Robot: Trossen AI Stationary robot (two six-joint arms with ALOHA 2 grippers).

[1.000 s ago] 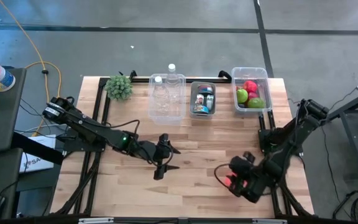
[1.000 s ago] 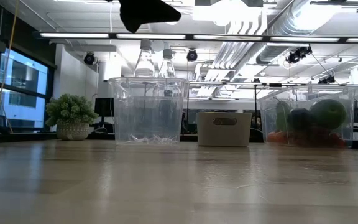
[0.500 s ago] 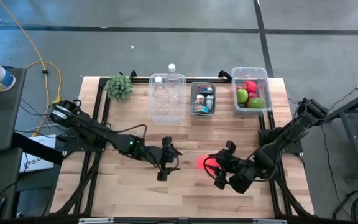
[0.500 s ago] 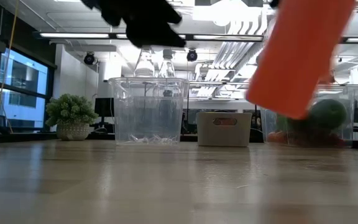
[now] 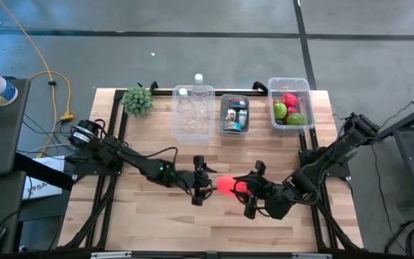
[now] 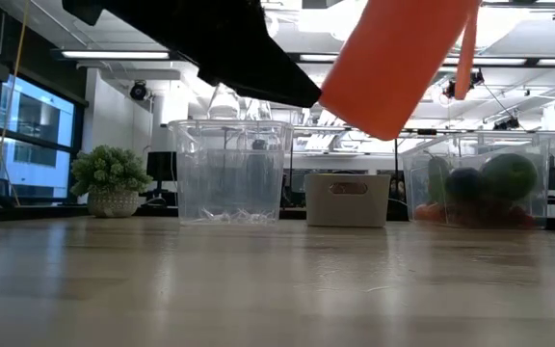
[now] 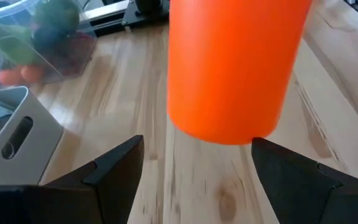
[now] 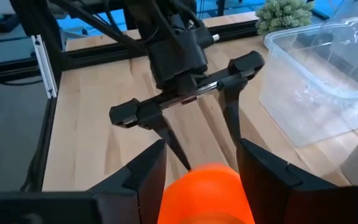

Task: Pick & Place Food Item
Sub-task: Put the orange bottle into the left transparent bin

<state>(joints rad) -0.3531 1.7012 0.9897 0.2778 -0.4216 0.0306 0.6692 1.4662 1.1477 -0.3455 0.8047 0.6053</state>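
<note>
The right claw (image 5: 244, 193) is closed on an orange cup-shaped food item (image 5: 226, 186) and holds it in the air above the middle of the counter (image 5: 149, 223). In the right wrist view the orange item (image 8: 205, 194) sits between the two dark fingers, with its free end pointing toward the other arm. The left claw (image 5: 198, 188) is just beside that free end, with its fingers spread wide and nothing between them. In the left wrist view the orange item (image 7: 235, 68) fills the space in front of the open fingers but is not yet inside them.

It looks like a hand-over between the two arms is being prepared. I judge that the picking part is done, because the item is off the counter and well gripped. What is left is the larger part: the left claw must close on the item, the right claw must let go, and then the item must be placed. Probably it goes to the clear bin with two bottles at the far edge. The grey box (image 5: 234, 114) and the bin with fruits (image 5: 290, 104) stand next to it.
</note>
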